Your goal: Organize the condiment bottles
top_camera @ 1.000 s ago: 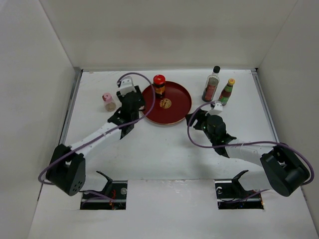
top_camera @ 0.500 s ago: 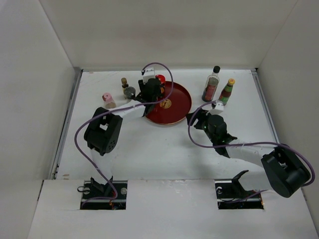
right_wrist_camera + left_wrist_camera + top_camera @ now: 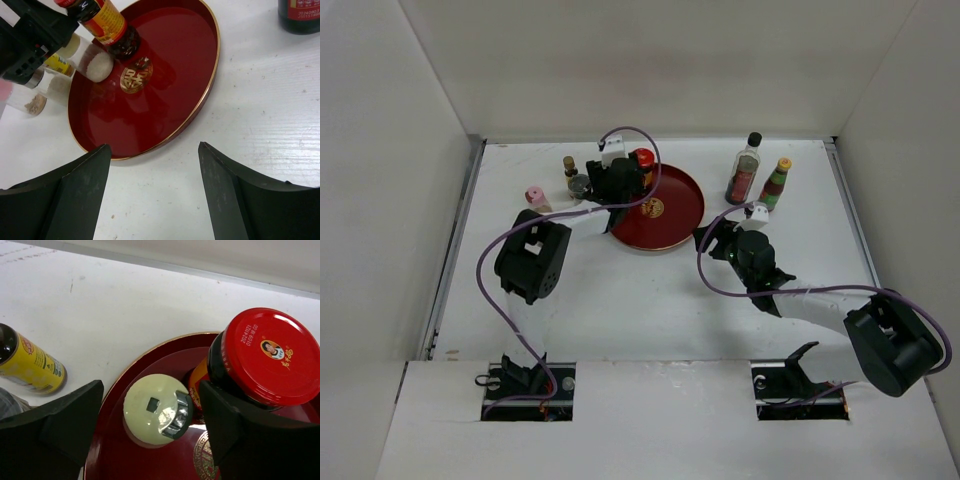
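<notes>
On the dark-red plate (image 3: pixel 130 460) a cream-capped shaker (image 3: pixel 155 410) stands upright between the spread fingers of my left gripper (image 3: pixel 150 390), with a gap on each side. A red-lidded jar (image 3: pixel 270 355) stands right beside it on the plate. Seen from above, the left gripper (image 3: pixel 623 188) hangs over the plate's (image 3: pixel 680 200) left rim and hides the shaker. My right gripper (image 3: pixel 154 147) is open over bare table near the plate's front edge. Off the plate stand a tall black-capped bottle (image 3: pixel 747 165) and a yellow-capped bottle (image 3: pixel 777 183).
Left of the plate are a small yellow-labelled bottle (image 3: pixel 570 165), a grey-capped shaker (image 3: pixel 580 184) and a pink-capped shaker (image 3: pixel 533 196). White walls close in the table on three sides. The left arm's purple cable (image 3: pixel 640 135) arches over the plate's back edge.
The left arm has swung from beside the plate's left side to over its left rim, uncovering two small bottles behind it. The right arm has stayed put.
</notes>
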Robot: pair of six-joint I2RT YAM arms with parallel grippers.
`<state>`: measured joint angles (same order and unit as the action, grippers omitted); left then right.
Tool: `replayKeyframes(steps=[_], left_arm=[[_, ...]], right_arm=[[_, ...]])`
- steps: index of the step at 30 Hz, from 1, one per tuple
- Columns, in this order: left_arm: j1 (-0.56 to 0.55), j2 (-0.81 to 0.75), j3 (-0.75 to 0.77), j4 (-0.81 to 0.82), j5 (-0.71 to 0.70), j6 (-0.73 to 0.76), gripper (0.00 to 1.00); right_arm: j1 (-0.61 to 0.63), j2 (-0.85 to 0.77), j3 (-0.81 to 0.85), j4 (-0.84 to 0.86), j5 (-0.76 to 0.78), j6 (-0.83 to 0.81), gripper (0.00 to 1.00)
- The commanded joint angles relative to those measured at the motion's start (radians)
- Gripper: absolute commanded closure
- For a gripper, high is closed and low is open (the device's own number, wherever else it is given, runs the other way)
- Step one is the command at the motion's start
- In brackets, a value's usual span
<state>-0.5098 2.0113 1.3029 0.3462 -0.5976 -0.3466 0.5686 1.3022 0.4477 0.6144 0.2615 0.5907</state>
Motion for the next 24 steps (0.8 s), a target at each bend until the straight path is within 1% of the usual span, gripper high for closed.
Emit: replayKeyframes(steps=[1,3,5,9,14,17,19,21,24], left_arm=[[-0.014,-0.064,-0.011,0.082,-0.008,0.011,0.2],[-0.026,-0.121,-0.056,0.106,-0.002,0.009,0.14],[-0.051,-0.19,-0.099,0.119,0.004,0.009,0.13],[-0.091,-0.34,-0.209,0.117,0.036,0.005,0.14],[-0.077,-0.463,-0.326,0.09,0.019,-0.011,0.17],[-0.026,-0.477,-0.344,0.068,0.002,-0.014,0.21],[0.013,-0.47,-0.32,0.012,0.005,-0.014,0.21],[0.05,-0.453,-0.288,-0.047,0.01,-0.011,0.17],[0.093,-0.421,-0.258,-0.085,0.022,-0.011,0.14]], right_arm=[[-0.008,-0.018,0.006,0.065,-0.008,0.0,0.23],[-0.005,-0.015,0.013,0.059,-0.01,-0.003,0.22],[-0.005,-0.018,0.013,0.064,-0.004,-0.006,0.22],[-0.005,-0.006,0.019,0.059,-0.011,-0.005,0.22],[-0.005,-0.004,0.017,0.062,-0.011,-0.002,0.21],[-0.002,-0.007,0.022,0.059,-0.007,-0.006,0.21],[0.0,-0.008,0.02,0.064,-0.005,-0.006,0.21],[0.0,-0.003,0.022,0.058,-0.01,-0.003,0.21],[0.0,-0.011,0.02,0.059,-0.007,-0.006,0.17]])
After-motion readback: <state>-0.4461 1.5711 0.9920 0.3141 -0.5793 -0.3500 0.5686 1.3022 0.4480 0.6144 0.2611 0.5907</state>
